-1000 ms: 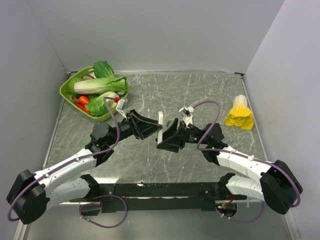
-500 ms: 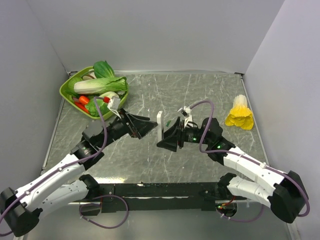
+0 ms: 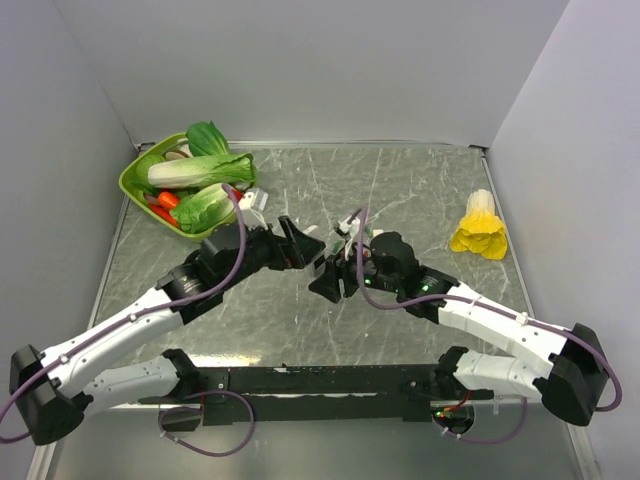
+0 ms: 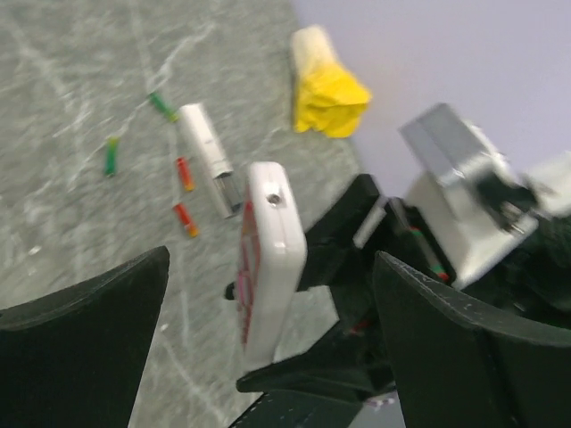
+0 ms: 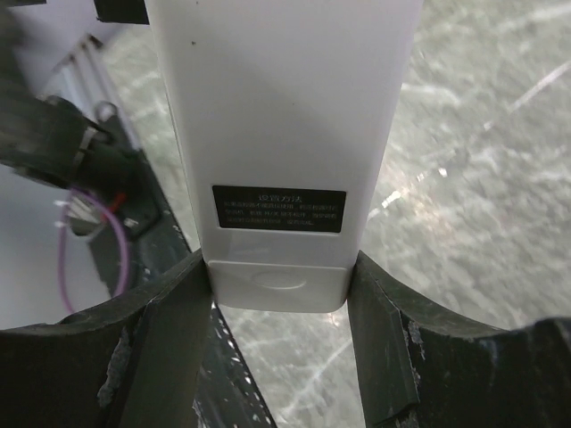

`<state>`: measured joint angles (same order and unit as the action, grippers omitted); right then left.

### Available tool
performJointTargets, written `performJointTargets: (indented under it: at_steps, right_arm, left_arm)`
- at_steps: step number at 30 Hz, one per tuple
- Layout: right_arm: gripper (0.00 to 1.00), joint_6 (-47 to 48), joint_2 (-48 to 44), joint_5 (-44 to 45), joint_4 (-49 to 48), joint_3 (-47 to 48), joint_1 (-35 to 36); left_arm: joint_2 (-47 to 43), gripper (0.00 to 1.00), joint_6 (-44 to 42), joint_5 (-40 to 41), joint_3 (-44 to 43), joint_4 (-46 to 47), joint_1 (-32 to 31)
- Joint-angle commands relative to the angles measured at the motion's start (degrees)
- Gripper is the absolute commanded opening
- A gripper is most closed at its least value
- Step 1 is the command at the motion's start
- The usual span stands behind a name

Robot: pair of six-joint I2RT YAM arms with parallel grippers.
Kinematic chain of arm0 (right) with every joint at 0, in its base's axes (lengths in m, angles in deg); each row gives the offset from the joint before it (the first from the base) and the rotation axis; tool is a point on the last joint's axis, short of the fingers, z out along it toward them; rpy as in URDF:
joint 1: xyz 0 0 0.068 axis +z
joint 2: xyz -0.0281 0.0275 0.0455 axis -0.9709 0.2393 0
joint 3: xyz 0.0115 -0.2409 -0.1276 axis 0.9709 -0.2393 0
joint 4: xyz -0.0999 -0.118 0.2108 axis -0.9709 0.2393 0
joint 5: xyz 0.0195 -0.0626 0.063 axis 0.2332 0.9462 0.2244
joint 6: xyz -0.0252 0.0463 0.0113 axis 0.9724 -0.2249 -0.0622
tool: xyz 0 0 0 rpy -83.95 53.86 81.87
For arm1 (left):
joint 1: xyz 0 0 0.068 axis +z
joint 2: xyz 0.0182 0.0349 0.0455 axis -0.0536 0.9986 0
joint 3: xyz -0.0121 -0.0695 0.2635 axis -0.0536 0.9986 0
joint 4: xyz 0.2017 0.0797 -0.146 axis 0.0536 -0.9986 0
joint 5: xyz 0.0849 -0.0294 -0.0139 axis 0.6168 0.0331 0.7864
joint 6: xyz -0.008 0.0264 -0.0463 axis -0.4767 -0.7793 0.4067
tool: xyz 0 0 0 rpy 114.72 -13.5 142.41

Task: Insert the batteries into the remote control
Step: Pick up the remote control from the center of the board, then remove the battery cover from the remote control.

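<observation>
The remote control (image 5: 284,134) stands on end with its plain white back and black label facing the right wrist camera. My right gripper (image 5: 280,294) is shut on its lower end, one finger on each side edge. From the left wrist view the remote control (image 4: 270,259) shows its thin edge and red front. My left gripper (image 4: 268,357) is open wide around it, its fingers (image 4: 85,343) apart from it. Two orange-red batteries (image 4: 185,174) lie on the table beyond. In the top view both grippers meet mid-table, left (image 3: 300,245) and right (image 3: 333,277).
A narrow white-and-black bar (image 4: 207,152) and two small green pieces (image 4: 111,156) lie beside the batteries. A yellow toy vegetable (image 3: 480,228) sits at the right. A green basket (image 3: 130,178) of toy vegetables stands at the back left. Walls close in three sides.
My left gripper opened off the remote, drew back, then came forward again with its fingers wide around it. The right gripper kept its hold and moved lower.
</observation>
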<state>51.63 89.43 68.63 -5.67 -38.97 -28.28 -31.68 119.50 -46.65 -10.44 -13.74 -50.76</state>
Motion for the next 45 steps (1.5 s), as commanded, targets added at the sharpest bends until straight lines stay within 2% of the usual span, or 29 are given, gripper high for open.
performJointTargets:
  at_steps: [1, 3, 9, 15, 16, 18, 19, 21, 22, 23, 24, 25, 26, 27, 30, 31, 33, 36, 39, 42, 45]
  right_arm:
    - [0.04, 1.1, 1.0, 6.6, 0.3, 3.9, 2.0]
    - [0.04, 1.0, 1.4, 7.4, -0.1, 3.9, 2.3]
    - [0.04, 1.4, 3.4, 8.8, -0.3, 4.7, 3.5]
    - [0.04, 1.1, 5.2, 10.3, -0.6, 5.4, 4.5]
    - [0.04, 1.1, 5.3, 10.4, -0.6, 5.3, 4.7]
    - [0.04, 1.0, 5.7, 10.6, -0.6, 5.1, 4.6]
    - [0.04, 1.0, 5.7, 10.7, -2.0, 4.7, 4.6]
    - [0.05, 0.8, 6.1, 10.7, -2.8, 4.5, 4.6]
    - [0.06, 0.7, 6.1, 10.3, -3.0, 4.0, 4.6]
    - [0.08, 0.6, 6.2, 10.1, -3.6, 3.9, 4.6]
    - [0.17, 0.6, 6.0, 9.7, -4.1, 3.7, 4.6]
    - [0.26, 0.7, 5.8, 9.3, -4.5, 3.1, 4.6]
    - [0.37, 0.9, 5.2, 8.7, -5.3, 2.7, 4.6]
    - [0.60, 1.0, 4.9, 8.5, -5.8, 2.4, 4.6]
    - [0.88, 2.5, 2.6, 8.8, -7.8, 0.2, 4.7]
    - [0.93, 2.8, 1.8, 9.4, -8.4, -1.4, 4.6]
    - [1.00, 2.9, -0.6, 11.0, -11.0, -3.3, 4.6]
    - [1.00, -1.7, -3.9, 16.2, -15.2, -8.7, 4.6]
    - [1.00, -14.0, -5.6, 21.1, -14.4, -10.5, 4.4]
    - [1.00, -23.1, -4.1, 19.6, -14.0, -10.6, 4.2]
    - [1.00, -32.1, -0.5, 17.7, -18.1, -12.0, 4.4]
  left_arm:
    - [2.6, 1.00, 0.1, 9.8, -4.3, -5.9, -1.4]
    - [2.2, 0.99, 1.0, 10.7, -2.8, -4.9, -1.6]
    - [3.3, 0.87, 2.9, 7.0, 1.5, 1.4, -1.6]
    - [5.2, 0.74, 3.3, 7.1, 2.5, 4.0, -1.9]
    - [5.3, 0.65, 3.4, 7.4, 2.5, 3.9, -1.9]
    - [4.9, 0.58, 3.7, 8.2, 3.0, 4.1, -1.9]
    - [4.5, 0.48, 3.9, 8.3, 3.7, 4.9, -1.9]
    - [3.8, 0.38, 4.5, 8.4, 4.4, 5.2, -1.9]
    - [3.7, 0.28, 4.7, 8.6, 4.9, 5.3, -1.9]
    - [3.6, 0.23, 5.0, 8.7, 5.2, 5.5, -1.8]
    - [3.6, 0.18, 5.2, 9.3, 5.5, 5.5, -1.7]
    - [3.6, 0.09, 5.5, 9.8, 6.3, 5.4, -1.8]
    - [3.3, 0.06, 6.0, 10.2, 6.8, 5.3, -1.6]
    - [3.3, 0.02, 6.2, 10.7, 7.2, 5.2, -1.5]
    - [2.5, 0.01, 7.5, 10.9, 9.3, 5.3, 0.3]
    - [2.1, 0.01, 7.9, 10.7, 11.3, 5.9, 0.8]
    - [0.0, 0.01, 9.6, 10.0, 14.2, 9.5, 2.8]
    - [-4.3, 0.01, 13.6, 9.3, 21.7, 17.6, 4.3]
    - [-8.8, 0.01, 16.8, 10.2, 28.9, 26.4, 4.5]
    - [-11.9, 0.01, 19.4, 11.6, 34.5, 31.6, 4.5]
    - [-13.4, 0.01, 21.3, 12.4, 39.7, 38.3, 4.5]
